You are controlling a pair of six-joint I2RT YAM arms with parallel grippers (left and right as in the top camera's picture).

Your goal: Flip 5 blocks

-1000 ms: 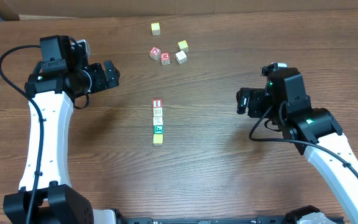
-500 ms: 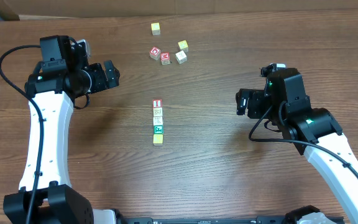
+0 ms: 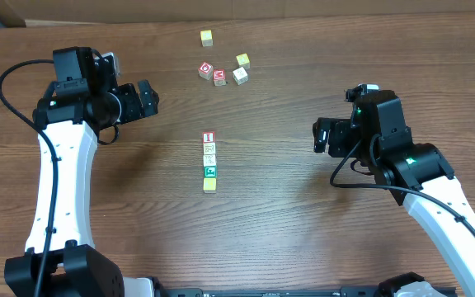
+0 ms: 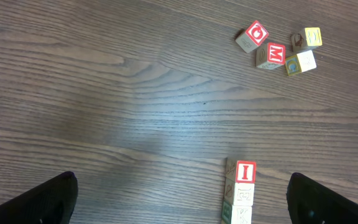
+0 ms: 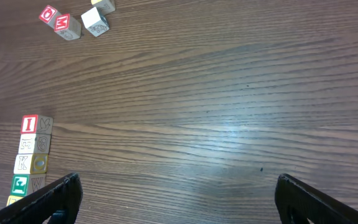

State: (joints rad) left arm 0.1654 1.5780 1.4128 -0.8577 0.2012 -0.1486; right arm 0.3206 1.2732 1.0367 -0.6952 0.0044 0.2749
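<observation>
So | left gripper [image 3: 149, 98]: my jaws wide, empty, far-left of row | blocks [image 3: 209, 161]: five touching in one column mid-table, red at far end | right gripper [image 3: 321, 135]: my jaws wide, empty, right of row | risk: wedging in between touching cubes shoves neighbours.

Blocks [image 3: 209, 160]: red, whitish, whitish, green, yellowish; table [image 3: 287, 223] brown woodgrain.

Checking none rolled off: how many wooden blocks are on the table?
10. Five line up mid-table: red block, two pale blocks, green block, yellowish block. Four cluster farther back: O block, M block, two light blocks. One lone block beyond. None seem hidden.
</observation>
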